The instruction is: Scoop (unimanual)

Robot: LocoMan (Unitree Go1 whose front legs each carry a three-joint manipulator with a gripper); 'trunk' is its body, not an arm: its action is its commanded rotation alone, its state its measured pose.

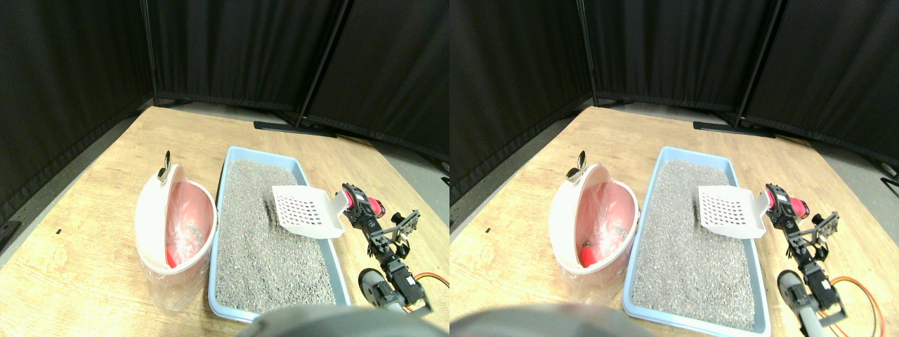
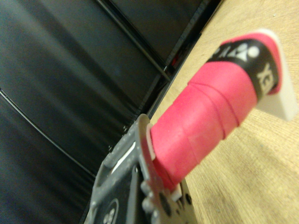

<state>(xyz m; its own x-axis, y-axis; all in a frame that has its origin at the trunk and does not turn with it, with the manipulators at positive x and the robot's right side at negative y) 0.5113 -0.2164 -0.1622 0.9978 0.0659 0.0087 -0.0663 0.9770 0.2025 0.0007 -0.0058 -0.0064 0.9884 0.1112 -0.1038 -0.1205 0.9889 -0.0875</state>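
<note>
arm: black bracketed links, open-frame struts | base: grey round housing, black block | cables: orange and red, looping at base | jaw: dark grey frame with screws, white label

Could not make out the small red thing inside the bin, half hidden by its rim; gripper jaws' gap hidden behind wrapped handle.

R arm raised, hand gripping handle

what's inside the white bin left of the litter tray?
White bin holds a clear plastic liner, a red object low at the front and some grey litter. Its bottom is hidden by the rim.
</note>
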